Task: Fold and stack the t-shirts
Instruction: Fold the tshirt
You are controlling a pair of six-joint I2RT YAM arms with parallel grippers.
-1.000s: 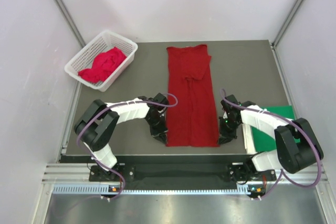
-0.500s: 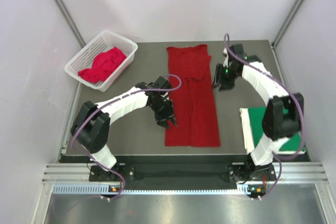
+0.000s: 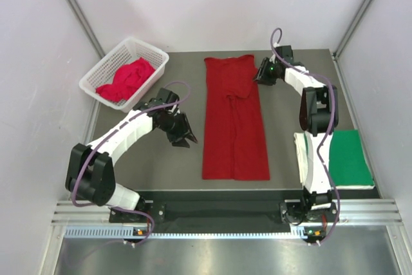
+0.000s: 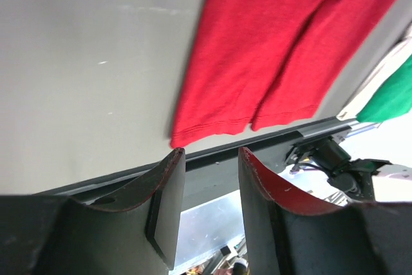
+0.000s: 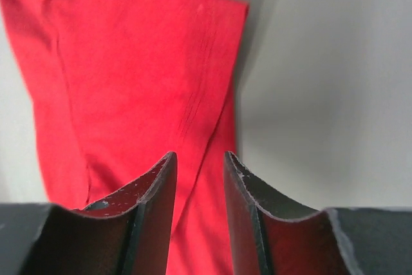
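Now left gripper (image 3: 183, 139): hovering left of the red t-shirt (image 3: 233, 127), fingers apart, empty.
Right gripper (image 3: 260, 76): hovering at the t-shirt's far-right sleeve, fingers apart.

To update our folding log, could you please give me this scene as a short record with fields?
centre: red t-shirt, folded lengthwise, flat on table
container: white lattice basket, far left, holds crumpled pinkish-red t-shirt
stack: folded green t-shirt, near right
left fingers: open, empty, left of red t-shirt
right fingers: open, empty, at its far right edge
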